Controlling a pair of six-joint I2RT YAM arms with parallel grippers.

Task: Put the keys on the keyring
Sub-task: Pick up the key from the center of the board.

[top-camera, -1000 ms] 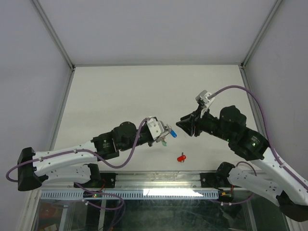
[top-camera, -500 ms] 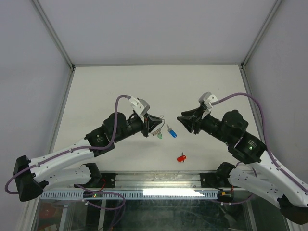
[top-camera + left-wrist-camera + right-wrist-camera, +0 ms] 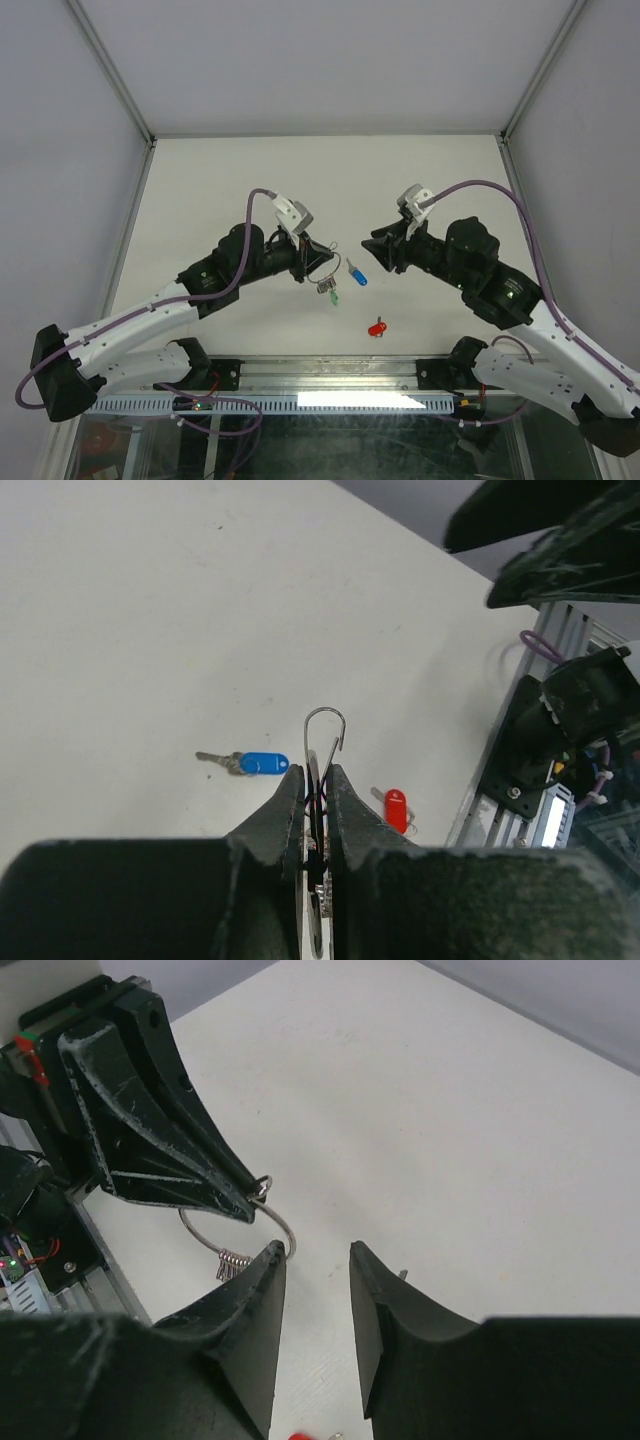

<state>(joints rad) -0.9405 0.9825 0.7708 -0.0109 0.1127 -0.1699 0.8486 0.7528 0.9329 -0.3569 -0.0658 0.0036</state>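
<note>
My left gripper (image 3: 308, 256) is shut on the keyring (image 3: 322, 268), a thin silver wire ring. The ring's open hooked end sticks up past the jaws in the left wrist view (image 3: 326, 728). Silver tags (image 3: 325, 287) and the green key (image 3: 334, 297) hang from the ring. The blue key (image 3: 357, 275) lies on the table between the two grippers. The red key (image 3: 378, 328) lies nearer the front edge. My right gripper (image 3: 373, 246) is open and empty, facing the left one. In the right wrist view its left fingertip (image 3: 270, 1260) is right beside the keyring (image 3: 283, 1226).
The white table (image 3: 300, 180) is walled by grey panels at the back and sides. A metal rail (image 3: 330, 375) with the arm bases runs along the front edge, close to the red key (image 3: 397, 808).
My left gripper has shifted slightly back and to the left with the keyring, away from the blue key; the ring now dangles below it. My right gripper has shifted slightly back.
</note>
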